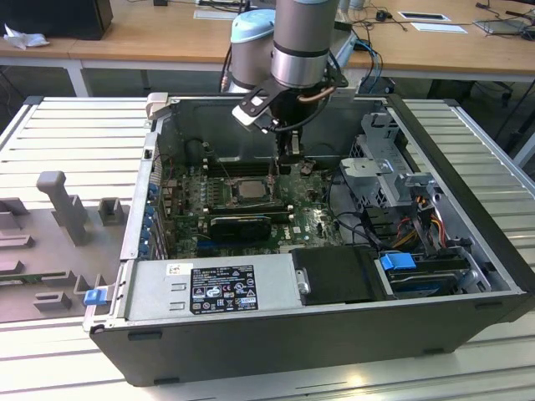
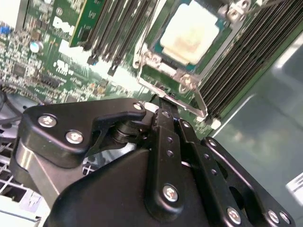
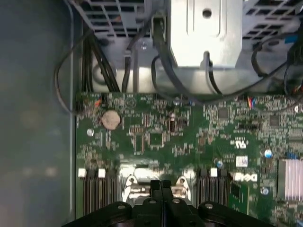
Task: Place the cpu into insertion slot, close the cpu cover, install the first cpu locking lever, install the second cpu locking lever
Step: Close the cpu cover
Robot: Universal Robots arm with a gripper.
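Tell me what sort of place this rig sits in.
Probably a robotics lab or test workshop: a Universal Robots arm works inside an opened desktop computer case laid on a slatted aluminium bench, with wooden office desks behind.

A green circuit board (image 3: 156, 137), speckled with small dark and silver parts, was seen. The cpu (image 2: 189, 34) was shown pale cream, beside the open silver cpu cover (image 2: 176, 75). The gripper (image 3: 161, 184) was coloured black, dotted with silver screws. Black memory slots (image 2: 236, 61) and a blue clip (image 1: 399, 261) were noted.
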